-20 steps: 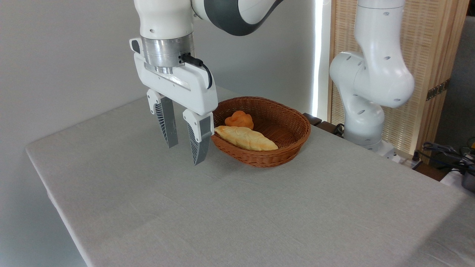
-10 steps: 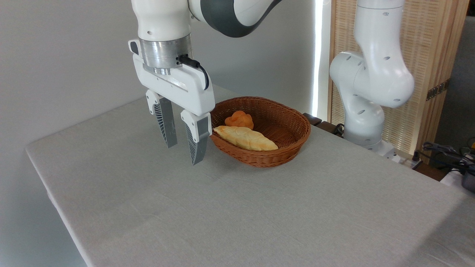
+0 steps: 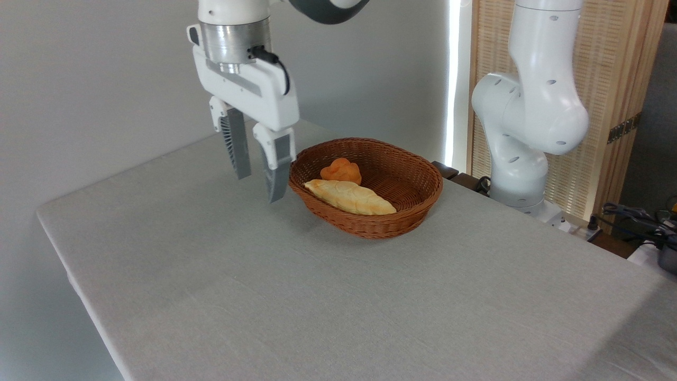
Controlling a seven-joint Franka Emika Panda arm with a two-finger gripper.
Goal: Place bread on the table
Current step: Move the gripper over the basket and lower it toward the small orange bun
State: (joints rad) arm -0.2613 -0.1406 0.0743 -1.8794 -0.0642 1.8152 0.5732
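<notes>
My gripper (image 3: 259, 185) hangs above the table (image 3: 254, 296), just left of the basket (image 3: 412, 214), with its fingers (image 3: 240, 159) fully open and nothing between them. The bread (image 3: 341, 170) lies inside the basket, at the back, touching the long loaf (image 3: 351, 197) in front of it. I judge it is light and soft, easy to crush, so I would take it gently across the lumpy top, from above. The basket wall and the loaf leave little room for the fingers. The table is wide and open in front.
</notes>
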